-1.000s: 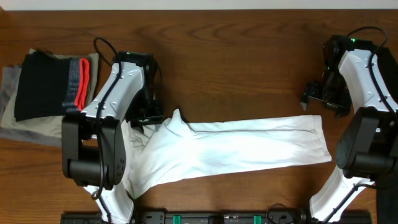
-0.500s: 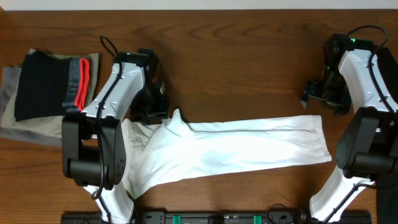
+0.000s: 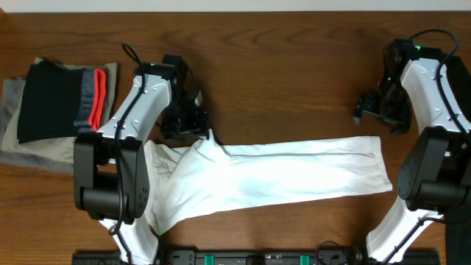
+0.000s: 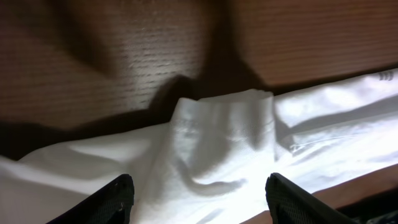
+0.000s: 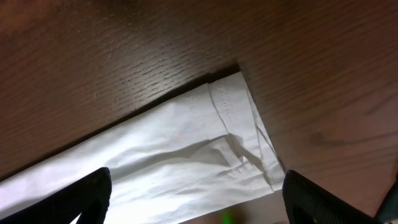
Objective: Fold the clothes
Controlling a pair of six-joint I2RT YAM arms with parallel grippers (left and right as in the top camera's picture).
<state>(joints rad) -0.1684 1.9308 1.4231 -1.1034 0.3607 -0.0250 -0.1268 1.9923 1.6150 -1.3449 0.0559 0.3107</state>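
Note:
The clothes, a white T-shirt (image 3: 294,173), lie folded into a long strip across the table, with a small raised peak at the upper left. My left gripper (image 3: 197,121) stands open just beyond that peak. In the left wrist view the bunched fold of the T-shirt (image 4: 224,137) stands up in a peak, and nothing is between the fingers of the left gripper (image 4: 199,182). My right gripper (image 3: 364,110) is open, a little beyond the strip's right end. The right wrist view shows the T-shirt's hemmed corner (image 5: 236,118) under the right gripper (image 5: 198,177).
A pile at the far left holds a black garment with a red-and-grey band (image 3: 51,99) on olive-grey garments (image 3: 15,140). Bare brown wood (image 3: 294,81) lies behind the shirt. A black rail (image 3: 257,258) runs along the front edge.
My left gripper has opened further and drawn back and to the right off the shirt. The right gripper has barely moved.

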